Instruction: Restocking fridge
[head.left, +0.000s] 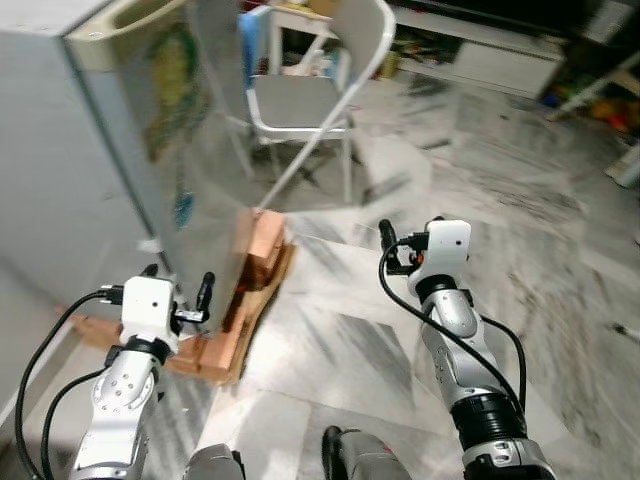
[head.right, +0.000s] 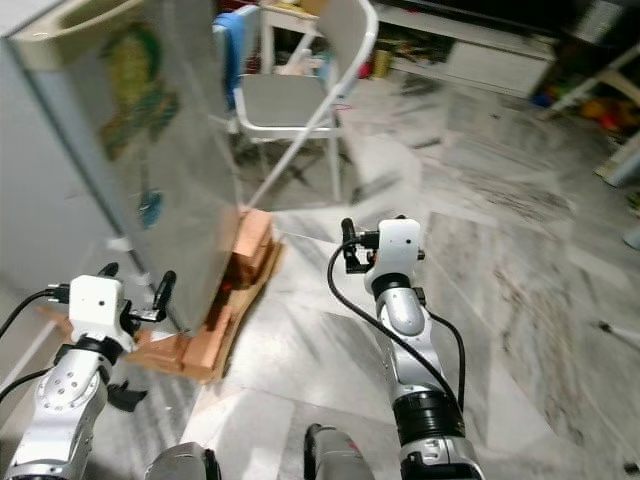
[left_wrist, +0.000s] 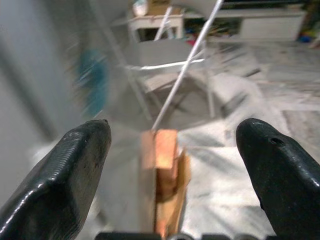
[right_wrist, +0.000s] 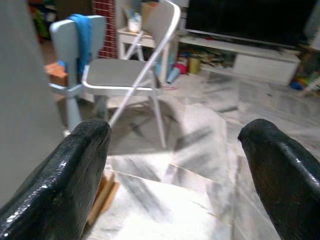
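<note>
Fridge fills the upper left of the head view, grey side panel, door shut, blurred, with colourful stickers on its face. Fridge sits on a low wooden pallet at lower left centre, orange-brown blocks showing under the door edge. Left gripper at lower left, just in front of the door's lower edge, fingers spread wide, holding nothing; in the left wrist view both fingertips sit far apart with the pallet and door edge between them, further off. Cannot tell if a finger touches the door. Right gripper right of centre over the marble floor, well apart from the fridge, fingers spread and empty; right wrist view shows them wide apart. Grey folding chair at top centre behind the door, blue cloth draped on another chair back. Low white cabinet at upper right, clutter around it.
</note>
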